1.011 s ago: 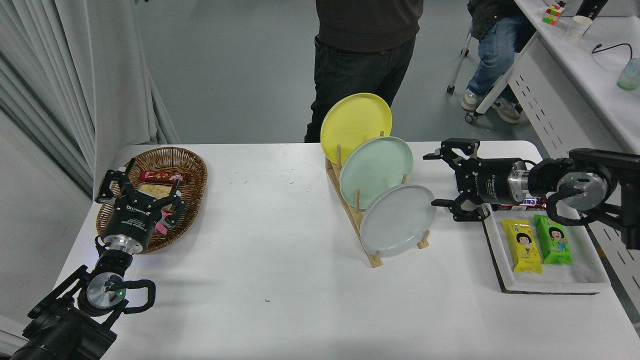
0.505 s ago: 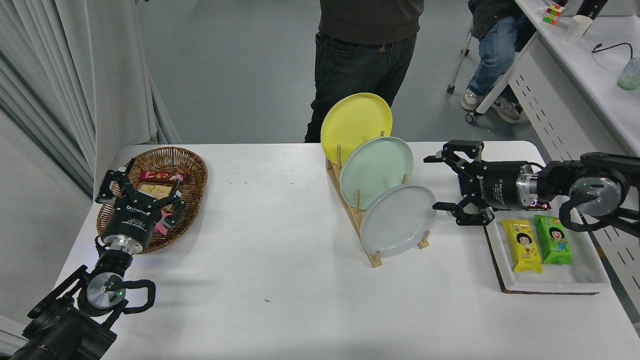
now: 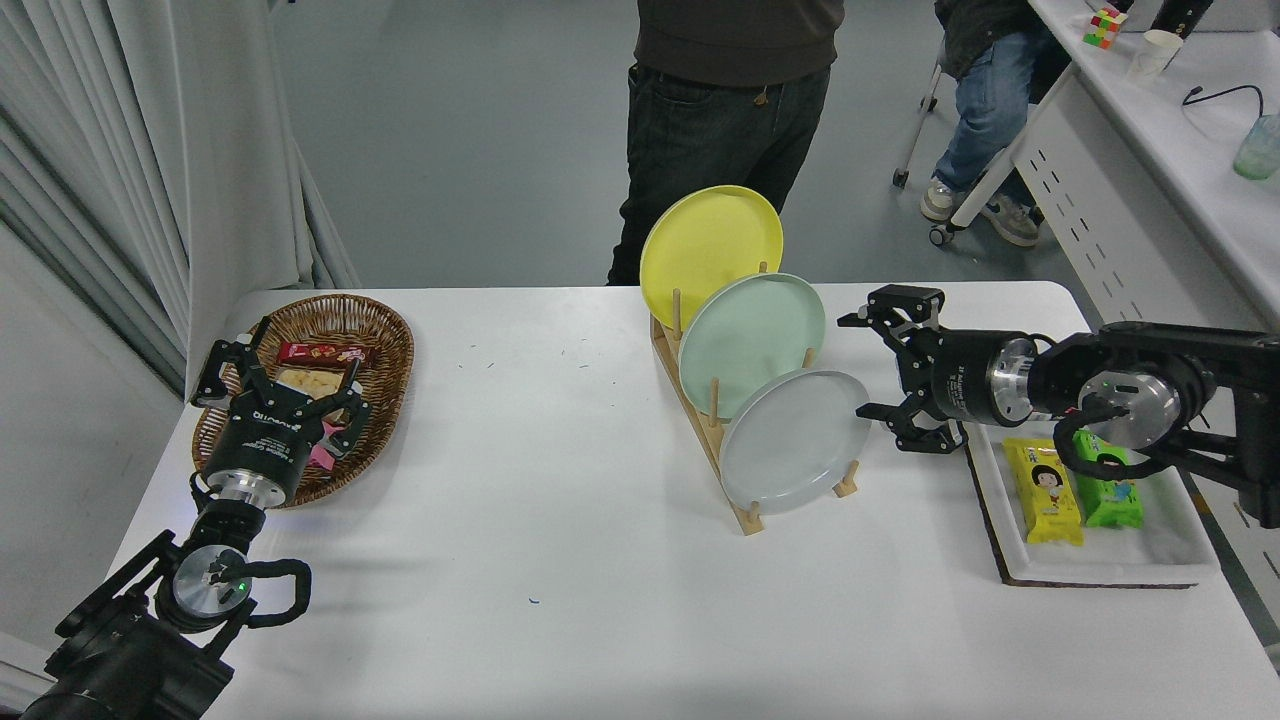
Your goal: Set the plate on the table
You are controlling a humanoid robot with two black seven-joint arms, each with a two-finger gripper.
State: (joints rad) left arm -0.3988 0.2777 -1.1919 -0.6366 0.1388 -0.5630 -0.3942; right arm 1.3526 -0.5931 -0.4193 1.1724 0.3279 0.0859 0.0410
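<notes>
Table: the large white rectangular tabletop point(image 3: 560, 520) carries the rack, basket and tray.
Rack: a slotted wooden dish rack point(image 3: 745, 515) stands mid-table.
Plate: the round light grey plate point(image 3: 795, 440) sits on edge in the rack's nearest slot, face tilted towards me and to the right; being round, it has no long axis.
Handling: I judge it stiff, light and slippery; I'd pinch the right rim.
Right gripper point(image 3: 865, 368): wide open, empty, just beside that rim.
Left gripper point(image 3: 275, 365): parked over the wicker basket point(image 3: 385, 330), spread, empty.

A wooden dish rack point(image 3: 700, 400) holds a yellow plate point(image 3: 710, 240) at its far end and a mint green plate point(image 3: 752, 335) in front of it. Left of the rack sits a wicker basket point(image 3: 385, 345) of snacks; right of it, a white tray point(image 3: 1150, 540) with yellow point(image 3: 1040, 492) and green snack packets point(image 3: 1110, 495). Beyond the rack stands a person point(image 3: 720, 120).
</notes>
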